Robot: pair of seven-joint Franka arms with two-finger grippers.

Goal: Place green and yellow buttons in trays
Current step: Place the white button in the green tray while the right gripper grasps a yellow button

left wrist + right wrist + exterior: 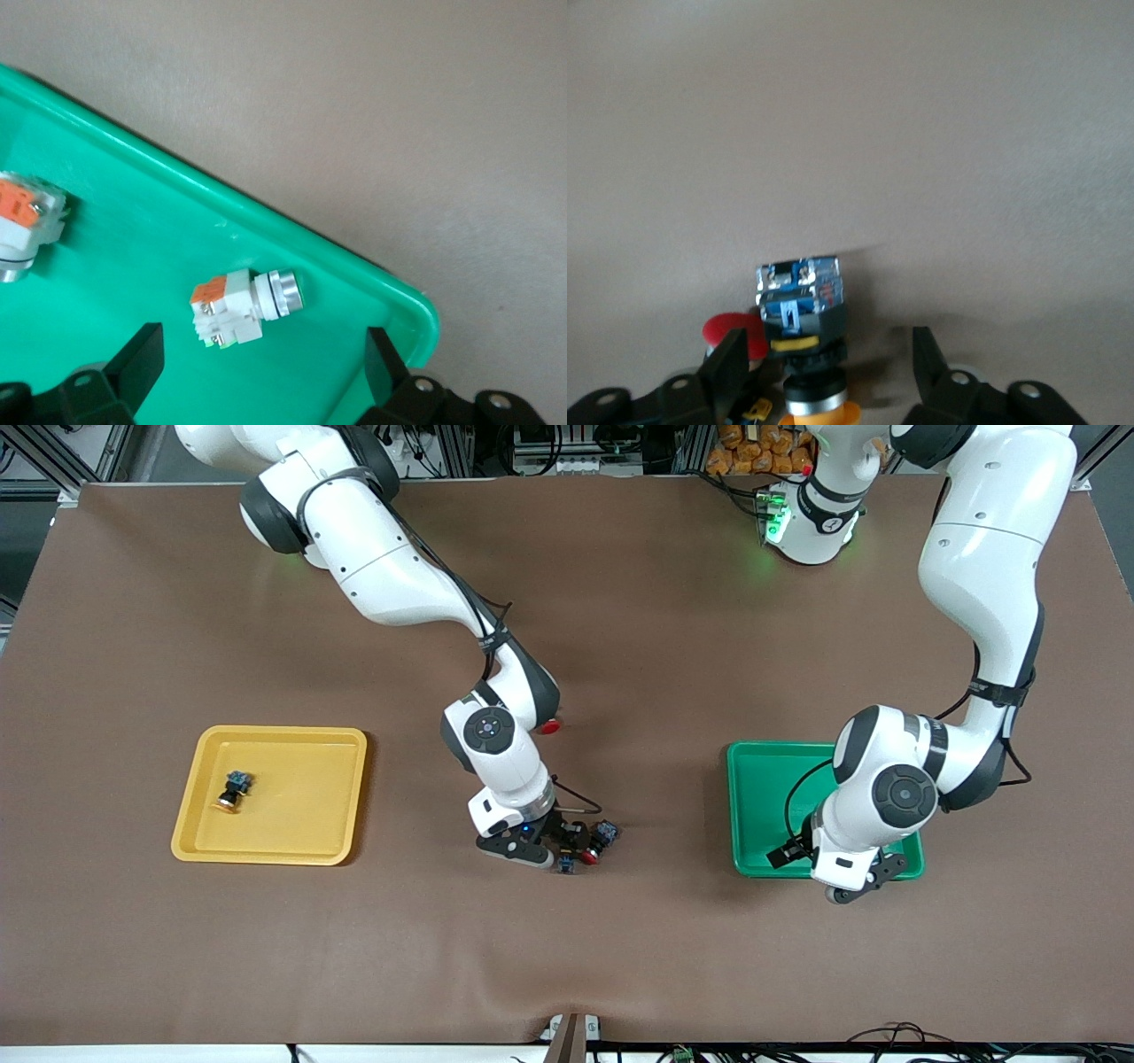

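The yellow tray (270, 855) holds one black button with an orange-yellow cap (234, 790). The green tray (753, 797) holds two white-bodied buttons with orange marks, one (244, 305) just ahead of my left gripper and one (27, 221) farther in; the left arm hides both in the front view. My left gripper (261, 372) is open and empty over the tray's corner nearest the front camera (864, 881). My right gripper (830, 367) is open, low over the table's middle (567, 841). Its fingers stand on either side of a black button with a blue end and orange-yellow cap (802, 328).
A red-capped black switch (731, 332) lies right beside the yellow-capped one, against one right finger; it also shows in the front view (589, 856). Another red cap (550, 726) peeks out by the right arm's wrist. A small post with a white bracket stands at the table's near edge (571, 1032).
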